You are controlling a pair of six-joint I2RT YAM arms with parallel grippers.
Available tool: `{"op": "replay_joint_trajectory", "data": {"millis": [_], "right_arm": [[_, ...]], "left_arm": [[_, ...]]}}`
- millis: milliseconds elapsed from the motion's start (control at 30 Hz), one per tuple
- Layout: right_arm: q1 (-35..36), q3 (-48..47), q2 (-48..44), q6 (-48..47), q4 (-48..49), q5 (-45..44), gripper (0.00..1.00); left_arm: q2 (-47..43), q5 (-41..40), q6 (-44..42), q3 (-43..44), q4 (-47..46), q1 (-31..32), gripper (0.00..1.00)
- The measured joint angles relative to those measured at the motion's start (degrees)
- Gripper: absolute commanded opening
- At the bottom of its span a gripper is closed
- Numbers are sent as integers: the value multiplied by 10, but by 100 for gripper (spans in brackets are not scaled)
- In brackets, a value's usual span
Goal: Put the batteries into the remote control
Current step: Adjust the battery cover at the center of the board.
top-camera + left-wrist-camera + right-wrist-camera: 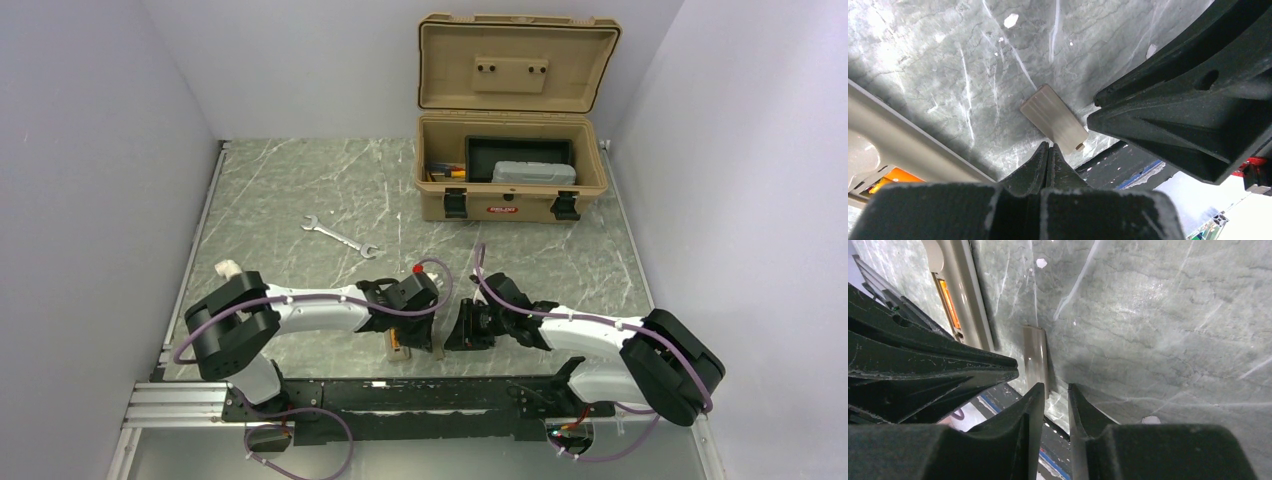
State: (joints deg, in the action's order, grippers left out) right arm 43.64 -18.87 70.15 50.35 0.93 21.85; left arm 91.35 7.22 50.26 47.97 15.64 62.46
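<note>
The remote control (399, 345) lies tan back up near the table's front edge, under my left gripper (400, 322). An orange-copper strip, the batteries (948, 301), shows in its open bay and again in the left wrist view as the batteries (896, 176). A small tan cover plate (1053, 119) lies flat on the table to the right of the remote control (964, 295). My left gripper (1049, 145) is shut and empty, tips just short of the plate. My right gripper (1055, 387) stands slightly open, nothing between its fingers, with the cover plate (1035, 357) just beyond the tips.
The two grippers sit close together, the right one (466, 325) facing the left across the cover plate (437, 346). A silver wrench (340, 237) lies mid-table. An open tan toolbox (510, 195) stands at the back. A small white fitting (226, 267) sits at the left.
</note>
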Motion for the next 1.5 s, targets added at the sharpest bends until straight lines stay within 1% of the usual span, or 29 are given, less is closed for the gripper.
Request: {"op": "replay_joint_trajectory", "data": {"millis": [100,200,667,967,1400,1500], "right_arm": [[0,2,0,3,5,4,31],[0,2,2,3,11,10,32],[0,2,37,13,53,44,32],[0,2,53,13,63,53,18],[0,2,55,13,65,53,17],[0,2,55,13,65,53,11]], "left_arm": [[3,0,0,4,0,0,0],[8,0,0,9,-1,0,0],[24,0,0,9,-13,0,0],[24,0,0,9,-14,0,0],[31,5,0,9,-21,0,0],[31,5,0,9,-22,0,0]]}}
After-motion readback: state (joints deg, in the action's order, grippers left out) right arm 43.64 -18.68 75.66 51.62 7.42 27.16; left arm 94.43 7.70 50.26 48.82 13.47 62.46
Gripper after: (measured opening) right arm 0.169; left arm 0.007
